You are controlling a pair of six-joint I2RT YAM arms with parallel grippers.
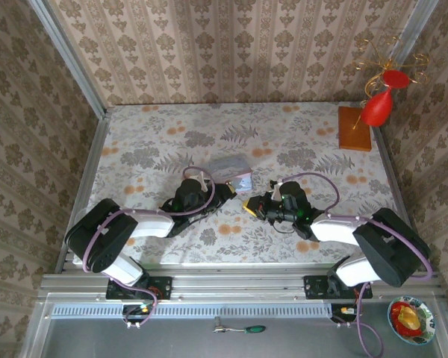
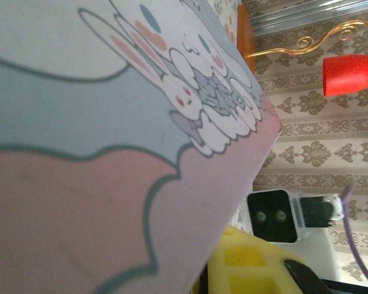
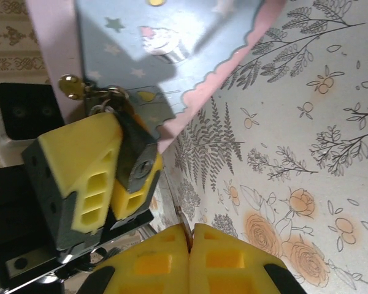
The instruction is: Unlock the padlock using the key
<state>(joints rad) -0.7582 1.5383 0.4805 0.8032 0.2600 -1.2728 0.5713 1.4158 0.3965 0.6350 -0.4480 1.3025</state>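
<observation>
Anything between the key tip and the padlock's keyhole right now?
Nothing visible. The right gripper pinches the key, tip aimed at the padlock, which the left gripper clamps with its keyhole turned toward the key. The tin sits behind the padlock, off the path.

Walls (image 1: 231,52): beige damask-stripe wallpaper on three sides. Table (image 1: 299,127): pale floral print, orange blooms, grey leaves. Aluminium rail (image 1: 209,283) along the near edge, grey ledge (image 1: 82,335) below it. Light looks even, probably diffuse overhead.
</observation>
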